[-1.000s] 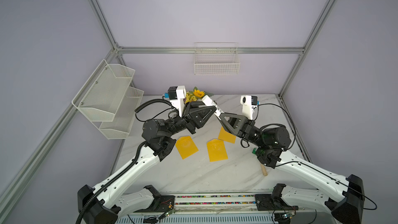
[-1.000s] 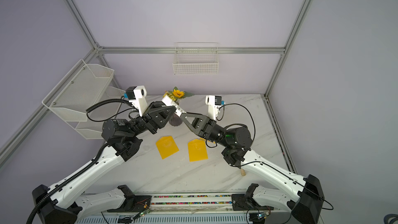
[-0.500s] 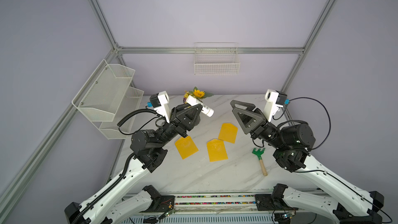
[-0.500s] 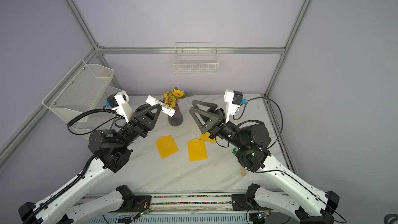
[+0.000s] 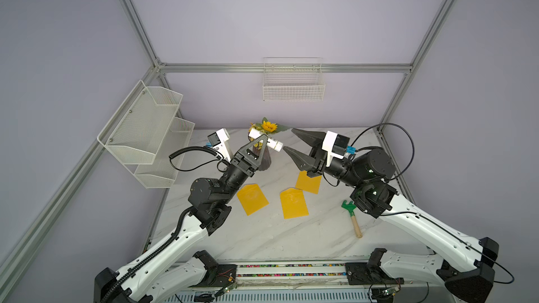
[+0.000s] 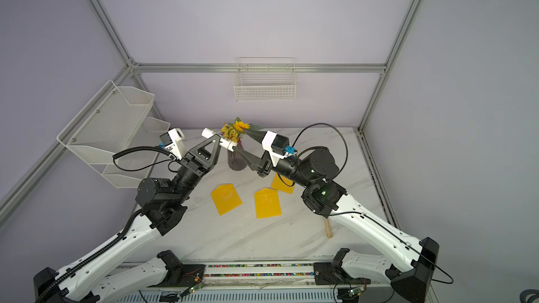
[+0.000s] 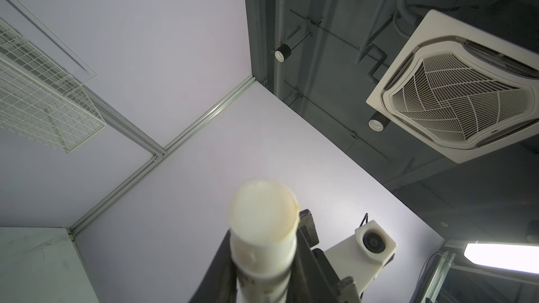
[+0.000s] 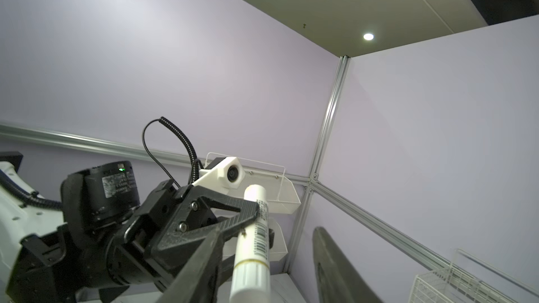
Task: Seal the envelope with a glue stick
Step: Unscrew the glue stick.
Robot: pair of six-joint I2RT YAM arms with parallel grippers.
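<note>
While your left gripper (image 5: 262, 140) pinches the glue stick (image 5: 274, 145) across its labelled middle, the stick hangs tilted in the air above the worktop (image 5: 262, 237), near the sunflower vase (image 5: 267, 163) at the back edge. Your right gripper (image 5: 288, 139) is spread, with its jaws on either side of the stick's end; whether they touch it, you cannot tell. Three yellow envelopes (image 5: 293, 204) lie flat mid-worktop, well below both grippers.

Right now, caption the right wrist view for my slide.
Left gripper holds the glue stick aloft, one end facing the open right gripper.
</note>
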